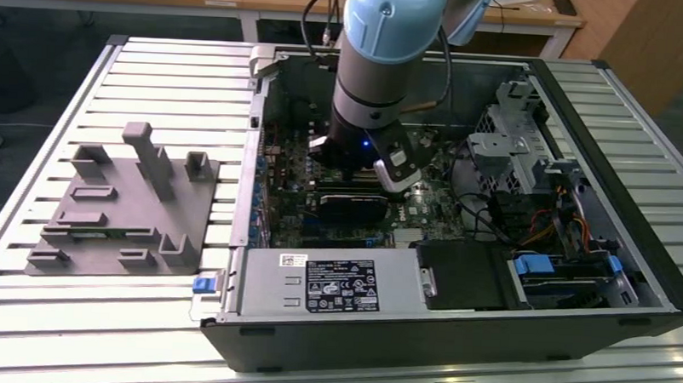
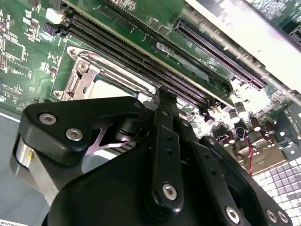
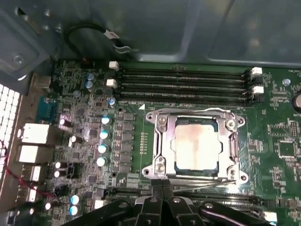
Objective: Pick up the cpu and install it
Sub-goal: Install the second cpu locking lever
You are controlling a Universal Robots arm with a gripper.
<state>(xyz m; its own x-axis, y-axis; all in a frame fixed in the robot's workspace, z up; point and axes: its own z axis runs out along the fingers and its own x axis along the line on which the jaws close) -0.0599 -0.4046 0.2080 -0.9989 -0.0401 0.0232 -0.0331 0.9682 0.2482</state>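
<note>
Fingers point(image 3: 157, 189) of the black gripper point(image 3: 162, 181) press together, holding nothing, just beside the socket frame point(image 3: 162, 127) where the cpu point(image 3: 197, 143) lies flat. In the exterior view, the grey fixture block point(image 1: 125, 205) is at the frame's left, and the arm point(image 1: 380, 65) points straight down at the upper middle, inside the computer case point(image 1: 615, 167). Any push should, I think, be soft and straight, so the cpu does not tip.

The cpu point(image 3: 197, 147) lies flat inside the metal socket frame point(image 3: 162, 141) on the green motherboard point(image 3: 84, 141), its pale top bare. Four black memory slots point(image 3: 183, 87) run just beside the frame. On the frame's opposite side, the black end effector point(image 3: 162, 200) sits with its fingers pressed together, near the frame's edge.
</note>
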